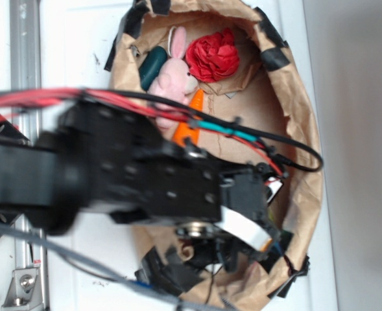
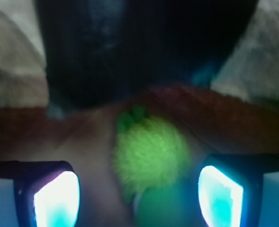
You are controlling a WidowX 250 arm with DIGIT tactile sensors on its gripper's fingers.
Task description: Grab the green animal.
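In the wrist view the green animal (image 2: pixel 151 158) lies on brown paper between my two fingers, a fuzzy lime-green body with a smoother green head toward the bottom edge. My gripper (image 2: pixel 138 194) is open, with its bright pads (image 2: pixel 56 198) on either side of the toy and clear gaps between. The picture is blurred. In the exterior view my arm hangs over the lower part of the paper bowl (image 1: pixel 304 188). The gripper and the green animal are hidden beneath it there.
At the bowl's far end lie a pink plush bunny (image 1: pixel 171 81), a red crumpled cloth ball (image 1: pixel 213 55), a dark green cucumber (image 1: pixel 153 65) and an orange carrot (image 1: pixel 189 123). Black tape patches line the bowl's rim. A metal rail (image 1: pixel 25 52) runs along the left.
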